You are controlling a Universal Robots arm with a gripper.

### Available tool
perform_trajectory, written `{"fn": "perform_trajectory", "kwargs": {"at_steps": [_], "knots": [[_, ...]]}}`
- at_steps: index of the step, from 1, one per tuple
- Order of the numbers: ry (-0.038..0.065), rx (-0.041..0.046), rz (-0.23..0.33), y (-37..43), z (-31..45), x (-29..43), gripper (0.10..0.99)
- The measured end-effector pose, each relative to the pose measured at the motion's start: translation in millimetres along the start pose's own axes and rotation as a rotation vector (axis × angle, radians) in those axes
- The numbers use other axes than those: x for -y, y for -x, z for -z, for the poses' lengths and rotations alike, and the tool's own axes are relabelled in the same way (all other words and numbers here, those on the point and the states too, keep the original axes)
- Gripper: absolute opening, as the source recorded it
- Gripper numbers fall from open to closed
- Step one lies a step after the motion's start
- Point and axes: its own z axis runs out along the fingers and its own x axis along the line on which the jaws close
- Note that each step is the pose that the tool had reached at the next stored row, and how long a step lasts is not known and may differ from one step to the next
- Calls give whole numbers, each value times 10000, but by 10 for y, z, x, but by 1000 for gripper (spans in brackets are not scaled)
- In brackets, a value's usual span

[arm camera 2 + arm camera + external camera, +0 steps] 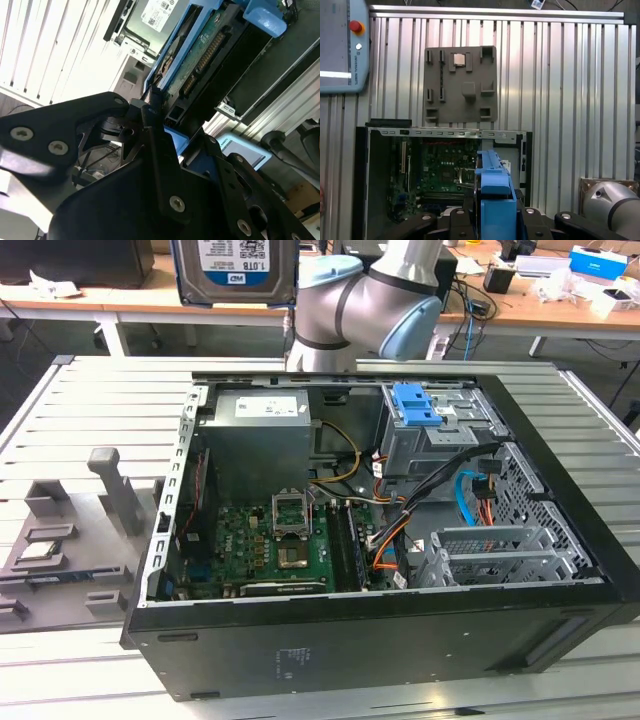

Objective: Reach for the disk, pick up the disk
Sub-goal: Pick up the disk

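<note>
Exterior view: disk [235,270] hung high over the case [350,650]. First wrist view: gripper [495,212] clamped on its blue frame [495,187] (pick-up looked done); any next move needed firm grip.

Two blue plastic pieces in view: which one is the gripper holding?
The blue side frame of the disk, raised above the case in the gripper. The ridged blue clip sits inside it.

The silver-grey tubular robot arm [345,310] has thick rounded joints closed with pale blue plastic caps [410,325]. Its matte black angular gripper [151,96] is built from flat linkage plates, fastened together with small silver screws [177,203] set in round recesses.
</note>
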Motion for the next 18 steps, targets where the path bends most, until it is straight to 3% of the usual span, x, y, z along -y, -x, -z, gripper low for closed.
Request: {"fn": "perform_trajectory", "kwargs": {"at_steps": [2, 9, 13, 16, 18], "knots": [[1, 0, -2, -2, 1, 95, 365], [4, 0, -1, -7, 4, 307, 365], [5, 1, -2, -13, 5, 518, 365], [6, 0, -3, -16, 6, 615, 365], [8, 1, -2, -20, 3, 744, 365]]}}
